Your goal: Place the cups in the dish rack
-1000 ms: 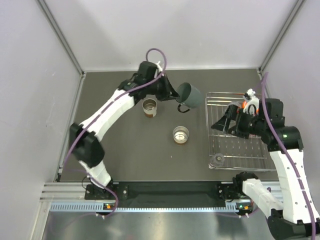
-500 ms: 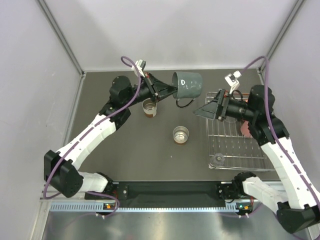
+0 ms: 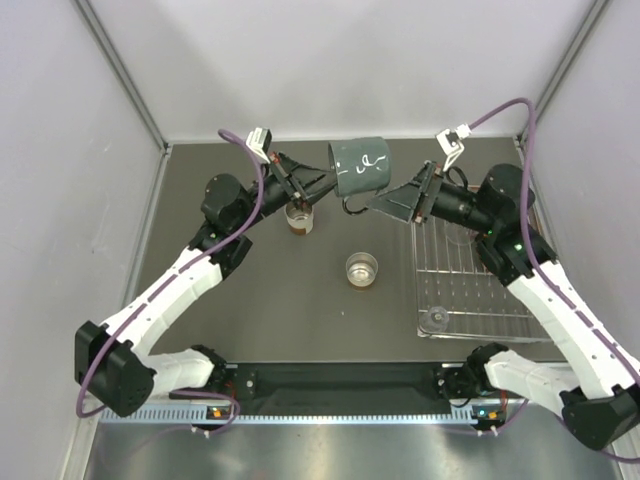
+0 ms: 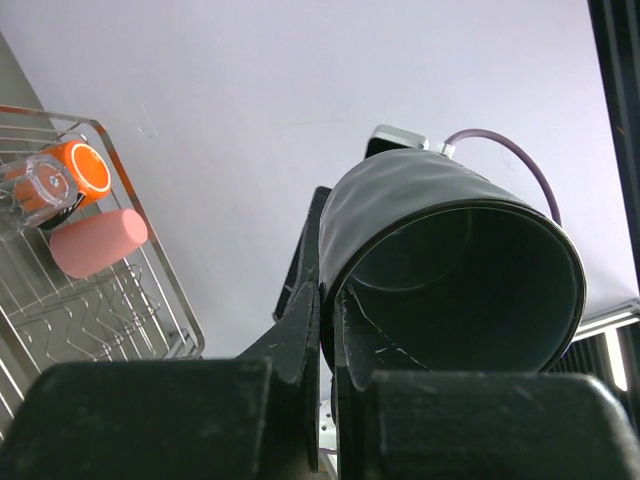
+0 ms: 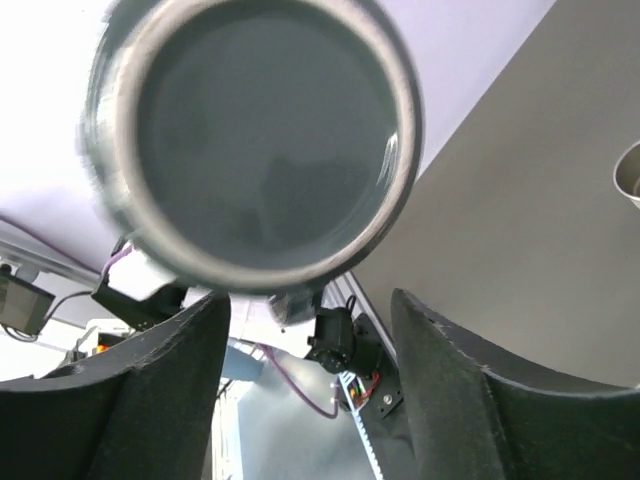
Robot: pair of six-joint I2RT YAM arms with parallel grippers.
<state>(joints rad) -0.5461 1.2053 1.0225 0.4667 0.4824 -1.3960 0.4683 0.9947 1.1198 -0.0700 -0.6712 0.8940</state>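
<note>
While the left gripper [image 4: 325, 300] pinches one wall of the dark green cup [image 3: 362, 165], jaws almost closed on the rim, the right gripper [image 5: 310, 330] is partly open and closing, holding nothing, facing the cup's mouth. Cup hangs in the air, just left of the dish rack [image 3: 417, 290]. Risk: thin one-wall pinch; a bump at handover could knock it loose

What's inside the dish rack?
Left wrist view shows an orange cup, a clear cup and a pink cup in the dish rack. From above, a small round item sits at its near corner; the right arm covers the far end.
</note>
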